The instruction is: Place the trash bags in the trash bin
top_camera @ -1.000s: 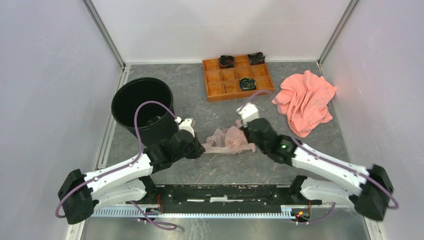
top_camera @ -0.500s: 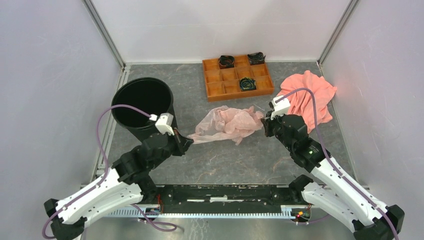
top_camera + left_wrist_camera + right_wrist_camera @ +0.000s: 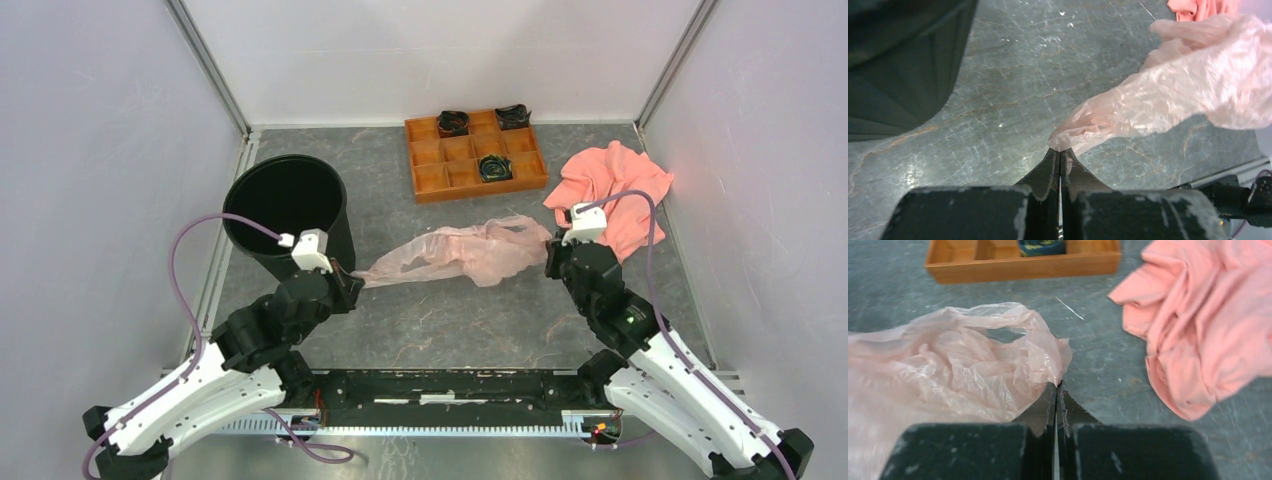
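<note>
Left end effector [image 3: 349, 277], lower left of centre in the overhead view, has its fingers pressed together on one pointed corner of the thin, crinkly, translucent pale pink plastic trash bag [image 3: 460, 255]. Right end effector [image 3: 553, 248], right of centre, is likewise clamped on the bag's opposite edge; its wrist view shows film pinched between the closed tips.

Held at both ends, the bag is drawn into a long band across the middle of the grey, stone-patterned table [image 3: 450, 325], probably to spread it before it goes to the bin. Whether its middle touches the table cannot be told.

A round black plastic trash bin [image 3: 340, 240] with tapered sides stands upright at left, just beyond the left end effector, mouth open; the bag lies wholly outside it.

A crumpled salmon-pink cloth [image 3: 610, 195] lies at upper right, close to the right end effector. An orange compartment tray [image 3: 480, 190] sits at upper centre.
</note>
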### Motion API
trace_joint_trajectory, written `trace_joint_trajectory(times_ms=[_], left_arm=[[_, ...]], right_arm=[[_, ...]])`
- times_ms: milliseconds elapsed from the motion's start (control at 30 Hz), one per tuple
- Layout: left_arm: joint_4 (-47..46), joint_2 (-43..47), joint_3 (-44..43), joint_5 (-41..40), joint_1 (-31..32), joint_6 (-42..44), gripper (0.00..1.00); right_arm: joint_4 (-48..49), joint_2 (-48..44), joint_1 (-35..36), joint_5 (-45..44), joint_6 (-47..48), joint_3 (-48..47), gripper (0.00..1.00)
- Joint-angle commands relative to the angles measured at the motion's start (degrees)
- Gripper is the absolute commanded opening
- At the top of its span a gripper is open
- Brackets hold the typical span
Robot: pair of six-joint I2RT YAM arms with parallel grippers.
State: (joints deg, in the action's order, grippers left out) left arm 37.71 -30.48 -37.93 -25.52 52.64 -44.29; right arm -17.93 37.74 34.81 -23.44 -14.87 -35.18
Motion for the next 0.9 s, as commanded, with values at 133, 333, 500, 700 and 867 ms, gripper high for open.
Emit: trace_joint_trajectory(times_ms=[133,333,500,700,867], left_arm=[[1.3,4.2,-2.0,-3.3,0.0,-0.9,0.02],[-2.3,3.4,-1.8,2.5,0.0,2.2,0.02],[-5.8,0.4,-1.4,6.5,0.0,2.3,0.02],[-5.8,-3.5,-3.1,6.3,0.0,1.3,0.02],[-5.8,-5.0,-5.0,6.5,0.0,0.9,0.02]], right_arm=[[2.4,1.4,-0.6,-9.3,-6.7,9.7,0.00],[3.3,10.3,-0.9,-3.3,4.4,5.4,0.20],[-9.2,22.6,-1.1,0.8,10.5,-10.8,0.58],[-15.2,15.4,3.3,10.7,14.3,-18.2,0.89],[-16.7,14.4,26.7,6.4,11.7,-18.5,0.95]])
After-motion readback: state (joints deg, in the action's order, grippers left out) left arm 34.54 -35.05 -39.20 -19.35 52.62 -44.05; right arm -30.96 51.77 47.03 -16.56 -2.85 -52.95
